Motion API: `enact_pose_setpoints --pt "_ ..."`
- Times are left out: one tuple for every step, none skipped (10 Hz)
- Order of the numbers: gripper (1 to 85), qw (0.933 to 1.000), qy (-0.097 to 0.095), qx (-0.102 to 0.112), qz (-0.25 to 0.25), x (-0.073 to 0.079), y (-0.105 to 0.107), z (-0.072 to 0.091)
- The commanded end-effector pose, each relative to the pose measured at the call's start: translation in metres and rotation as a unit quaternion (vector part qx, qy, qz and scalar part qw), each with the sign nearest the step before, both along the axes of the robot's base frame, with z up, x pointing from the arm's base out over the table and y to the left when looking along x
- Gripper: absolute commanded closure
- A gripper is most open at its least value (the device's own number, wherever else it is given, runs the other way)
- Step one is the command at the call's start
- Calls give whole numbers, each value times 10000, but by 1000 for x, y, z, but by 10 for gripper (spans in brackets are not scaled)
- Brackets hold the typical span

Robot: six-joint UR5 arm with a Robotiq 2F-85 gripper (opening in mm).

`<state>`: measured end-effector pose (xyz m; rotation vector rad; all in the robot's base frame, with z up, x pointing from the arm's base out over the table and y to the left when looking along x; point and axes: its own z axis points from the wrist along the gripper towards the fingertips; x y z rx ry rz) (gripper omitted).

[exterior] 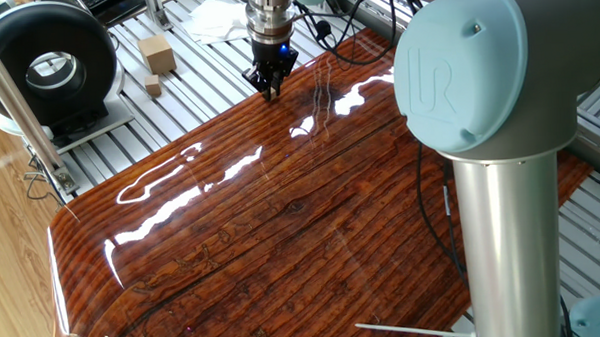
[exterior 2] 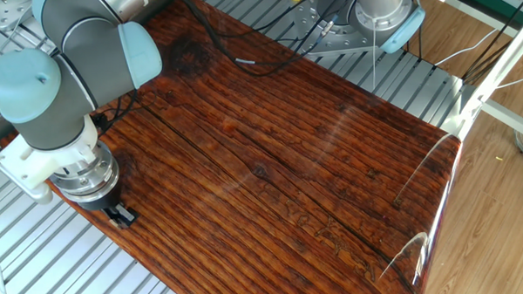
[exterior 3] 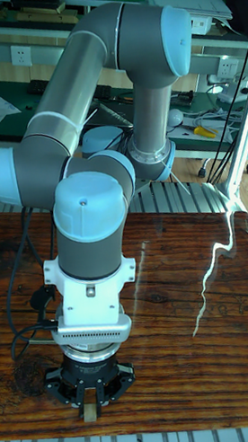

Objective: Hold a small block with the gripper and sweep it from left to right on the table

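My gripper points straight down at the far edge of the table, its fingertips on or just above the glossy wood. Seen from the other side, the gripper stands right at the board's border beside the grey slats. In the tall view a light-tan small block shows between the black fingers of the gripper, which is shut on it. In both other views the fingers hide the block.
On the slatted base beyond the table lie a bigger tan box-shaped block, a loose little tan cube and a white cloth. A black round device stands at the left. Black cables trail over the table's far corner.
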<state>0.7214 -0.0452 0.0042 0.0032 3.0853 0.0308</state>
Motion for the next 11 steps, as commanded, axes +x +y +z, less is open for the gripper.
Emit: enact_pose_setpoints --pt "843 10000 -8 69 -40 1 3 1" --pt "843 10000 -8 76 -40 1 3 1" --pt "843 10000 -8 76 -40 1 3 1" --pt "843 10000 -8 76 -40 2 3 1" --pt "843 10000 -8 84 -40 2 4 1" --pt "843 10000 -8 84 -40 2 4 1" --pt "843 10000 -8 84 -40 2 4 1" --pt "843 10000 -8 84 -40 2 5 1" --pt "843 9999 -8 99 -40 2 6 1" --pt "843 9999 -8 107 -40 3 6 1" --pt "843 9999 0 107 -40 2 6 1"
